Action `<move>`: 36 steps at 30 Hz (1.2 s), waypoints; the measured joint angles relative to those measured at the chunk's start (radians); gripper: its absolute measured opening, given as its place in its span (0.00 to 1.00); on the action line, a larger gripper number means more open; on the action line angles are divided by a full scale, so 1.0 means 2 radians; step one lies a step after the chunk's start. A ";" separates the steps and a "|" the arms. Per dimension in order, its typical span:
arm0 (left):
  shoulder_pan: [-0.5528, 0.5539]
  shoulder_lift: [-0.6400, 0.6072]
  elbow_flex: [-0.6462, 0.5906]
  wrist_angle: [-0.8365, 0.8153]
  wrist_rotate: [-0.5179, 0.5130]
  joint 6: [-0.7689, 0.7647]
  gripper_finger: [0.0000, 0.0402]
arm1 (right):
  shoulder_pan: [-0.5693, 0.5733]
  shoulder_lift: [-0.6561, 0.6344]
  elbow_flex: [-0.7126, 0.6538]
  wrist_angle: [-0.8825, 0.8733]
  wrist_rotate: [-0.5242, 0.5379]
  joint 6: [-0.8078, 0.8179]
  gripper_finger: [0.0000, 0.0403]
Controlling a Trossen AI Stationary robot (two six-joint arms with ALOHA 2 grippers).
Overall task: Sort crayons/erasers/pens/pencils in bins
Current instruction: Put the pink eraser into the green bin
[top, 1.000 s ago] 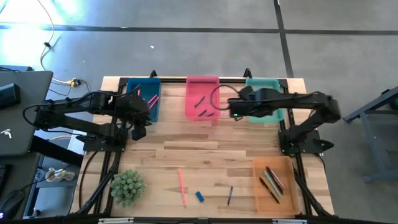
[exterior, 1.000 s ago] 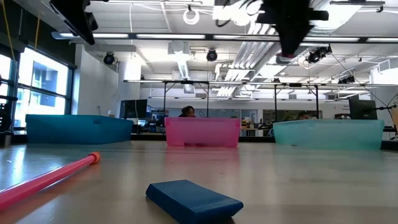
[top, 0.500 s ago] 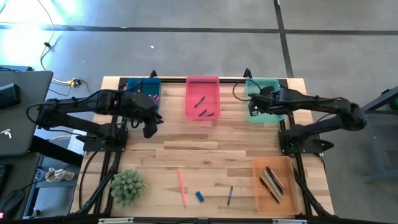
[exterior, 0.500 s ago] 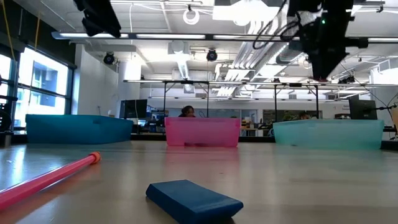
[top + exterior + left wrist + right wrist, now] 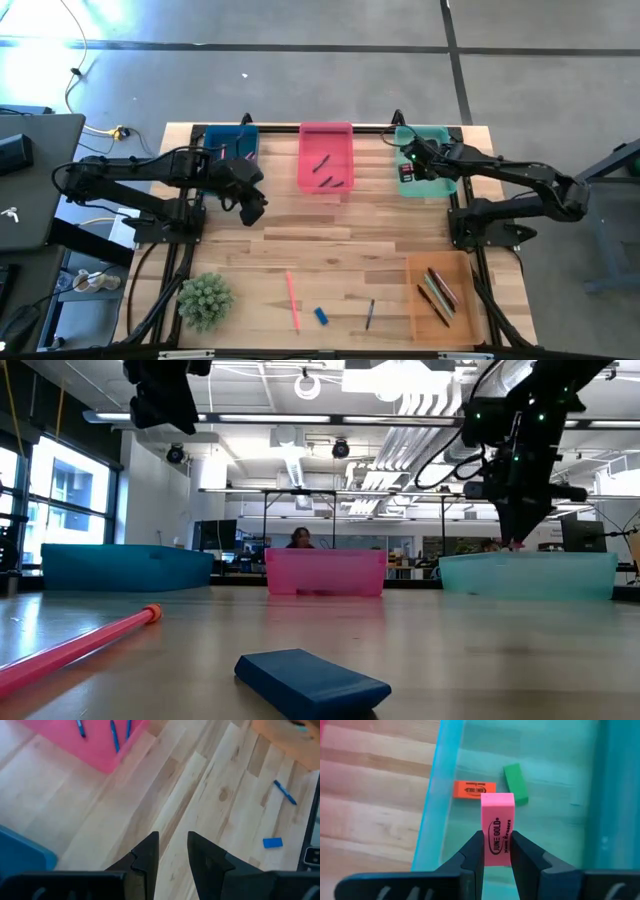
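Now right gripper [image 5: 494, 851], pink eraser [image 5: 497, 829], over teal bin [image 5: 555, 785].

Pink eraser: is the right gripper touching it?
Touching. The right wrist view shows the right gripper pinching the pink eraser above the teal bin.

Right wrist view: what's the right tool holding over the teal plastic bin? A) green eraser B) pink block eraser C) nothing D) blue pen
B: the right tool is shut on a pink block eraser above the teal plastic bin, where an orange eraser and a green eraser already lie.
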 joint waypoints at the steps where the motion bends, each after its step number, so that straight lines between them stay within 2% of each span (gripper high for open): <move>1: -0.004 0.003 0.000 0.000 0.000 -0.004 0.22 | -0.008 0.000 -0.005 0.008 -0.004 -0.004 0.16; 11: -0.046 0.039 0.000 0.000 -0.001 -0.048 0.22 | -0.068 0.009 -0.021 0.039 -0.032 -0.039 0.16; 15: -0.061 0.056 0.000 0.000 -0.001 -0.072 0.22 | -0.084 0.027 -0.021 0.039 -0.058 -0.043 0.16; 31: -0.101 0.107 0.000 0.000 -0.001 -0.116 0.22 | -0.086 0.094 -0.021 0.039 -0.057 -0.064 0.16; 36: -0.108 0.117 0.000 0.000 0.002 -0.138 0.22 | -0.086 0.098 -0.021 0.044 -0.048 -0.063 0.21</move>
